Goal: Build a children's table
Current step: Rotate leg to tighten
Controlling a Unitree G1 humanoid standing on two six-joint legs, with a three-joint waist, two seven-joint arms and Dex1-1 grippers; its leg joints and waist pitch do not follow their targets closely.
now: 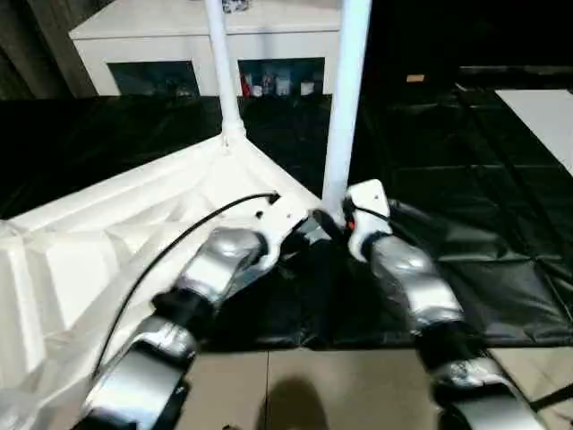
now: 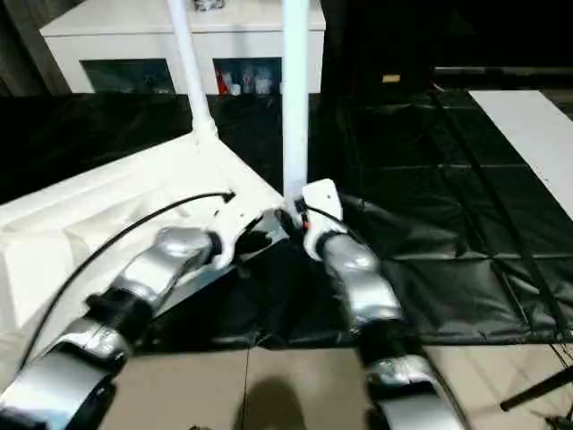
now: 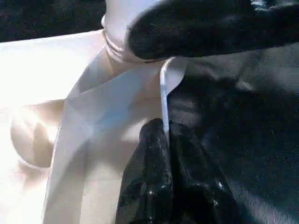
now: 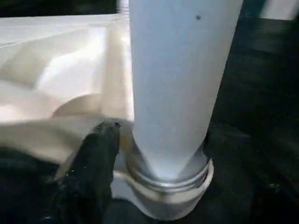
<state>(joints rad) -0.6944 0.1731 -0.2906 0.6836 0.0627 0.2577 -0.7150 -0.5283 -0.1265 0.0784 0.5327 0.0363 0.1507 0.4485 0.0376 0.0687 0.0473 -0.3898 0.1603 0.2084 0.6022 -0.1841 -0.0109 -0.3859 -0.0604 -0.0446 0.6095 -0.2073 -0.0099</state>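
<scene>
we look down over our silver forearms at a large black-covered table (image 1: 466,260), with a white cabinet (image 1: 269,36) with glass doors at the far side. on the black cover lies the white table top (image 1: 107,233), underside up, reaching from the left of the scene to a corner near the middle. two white legs stand upright in its corner sockets: a far leg (image 1: 222,63) and a near leg (image 1: 345,98), the near one seated with its threaded collar in the socket just ahead of our hands. our left gripper (image 3: 167,140) is at the near corner, its two black fingers pressed together on a thin white edge of the table top. our right gripper (image 1: 333,224) sits at the base of the near leg; one black finger (image 4: 93,168) lies beside the socket, and we cannot tell how wide its jaws stand.
</scene>
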